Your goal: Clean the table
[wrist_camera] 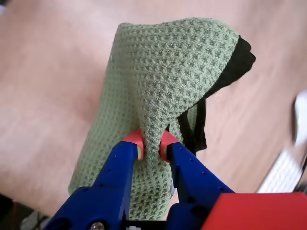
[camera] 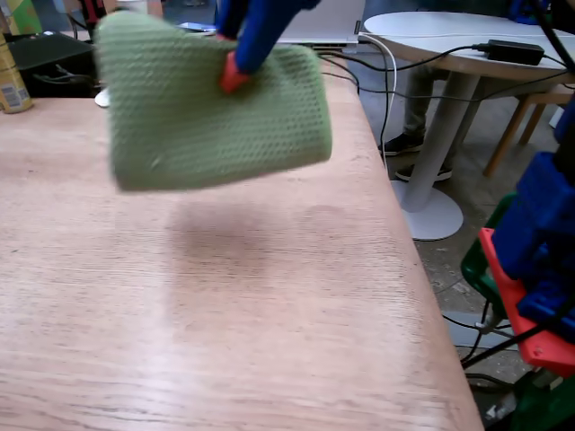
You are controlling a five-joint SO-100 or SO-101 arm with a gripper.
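A green waffle-weave cloth [camera: 211, 112] hangs in the air above the pale wood-grain table [camera: 225, 314], casting a soft shadow on the top. My blue gripper [camera: 235, 76] with red tips comes down from the top of the fixed view and is shut on a pinch of the cloth. In the wrist view the gripper [wrist_camera: 151, 144] squeezes a fold of the cloth [wrist_camera: 163, 86] between its red fingertips [wrist_camera: 134, 140], and the rest drapes down on both sides above the table [wrist_camera: 43, 96].
A round white pedestal table [camera: 449, 54] with a black power brick and cables stands at the back right. A yellow can [camera: 11, 81] and a black box sit at the back left. Red, blue and green hardware [camera: 530, 269] is off the table's right edge.
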